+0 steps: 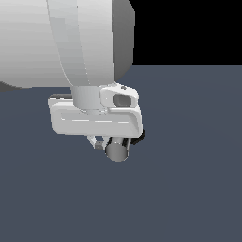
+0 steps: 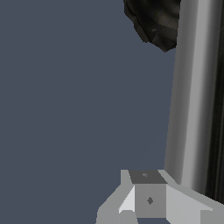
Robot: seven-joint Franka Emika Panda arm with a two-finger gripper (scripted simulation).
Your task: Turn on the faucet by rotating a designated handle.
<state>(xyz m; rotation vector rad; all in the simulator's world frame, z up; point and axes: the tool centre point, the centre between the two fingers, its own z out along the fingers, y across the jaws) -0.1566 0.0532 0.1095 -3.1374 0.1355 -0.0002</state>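
In the exterior view the faucet's handle point(image 1: 116, 150), a short chrome bar with a flat grey end, pokes out just below my white gripper hand. A sliver of the black elbow point(image 1: 140, 135) shows behind it. My gripper point(image 1: 97, 142) hangs right beside the handle on the exterior view's left, its fingers pressed together with no gap and holding nothing. In the wrist view the handle point(image 2: 192, 96) runs as a long shiny cylinder close against the side of my gripper point(image 2: 148, 192). The black ribbed base point(image 2: 155, 19) sits at its far end.
A flat dark blue-grey floor point(image 1: 189, 189) lies under everything. My large white arm point(image 1: 56, 42) fills the upper part of the exterior view's left and hides most of the faucet.
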